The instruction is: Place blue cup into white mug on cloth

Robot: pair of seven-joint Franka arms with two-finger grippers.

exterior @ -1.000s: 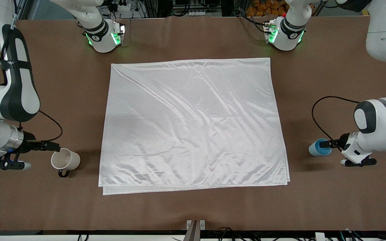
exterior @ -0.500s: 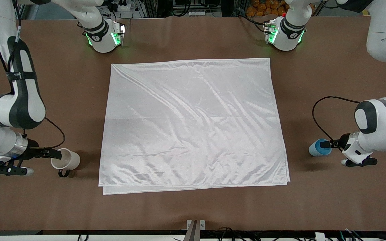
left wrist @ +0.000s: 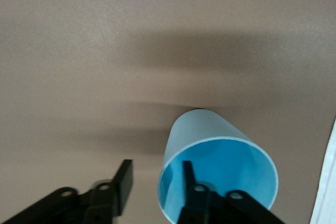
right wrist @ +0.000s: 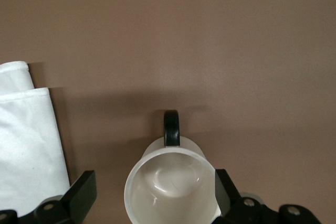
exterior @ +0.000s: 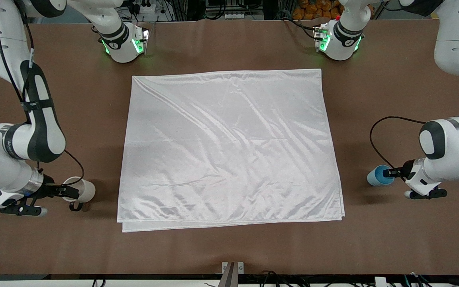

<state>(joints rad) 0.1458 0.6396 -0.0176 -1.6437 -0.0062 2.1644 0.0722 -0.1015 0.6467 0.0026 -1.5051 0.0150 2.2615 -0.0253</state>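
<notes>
Nearest the front camera lies the folded edge of the cloth (exterior: 229,147), a shiny white sheet with diagonal wrinkles spread over the middle of the brown table (exterior: 229,251), and nothing stands on it yet. A little farther up, at the right arm's end of the table and just off the cloth's edge, the white mug (exterior: 81,190) stands upright with its black loop handle turned toward the front camera; the right gripper (exterior: 68,191) is still coming down over it with its fingers spread wide, above the mug and not pressing it in the right wrist view (right wrist: 170,182). At about the same depth, at the left arm's end, the blue cup (exterior: 379,175) stands upright on bare table, apart from the cloth, and the left gripper (exterior: 389,173) has one finger inside the cup and the other outside the wall (left wrist: 218,171); a gap shows between the outer finger and the cup, so the jaws are only partly drawn in and the grip does not look complete. The step in hand appears to be taking hold of both vessels. Next, the left fingers need to pinch the rim wall firmly, the right ones need to close on the mug, and the mug should go onto the cloth first so the cup can be lowered into it
</notes>
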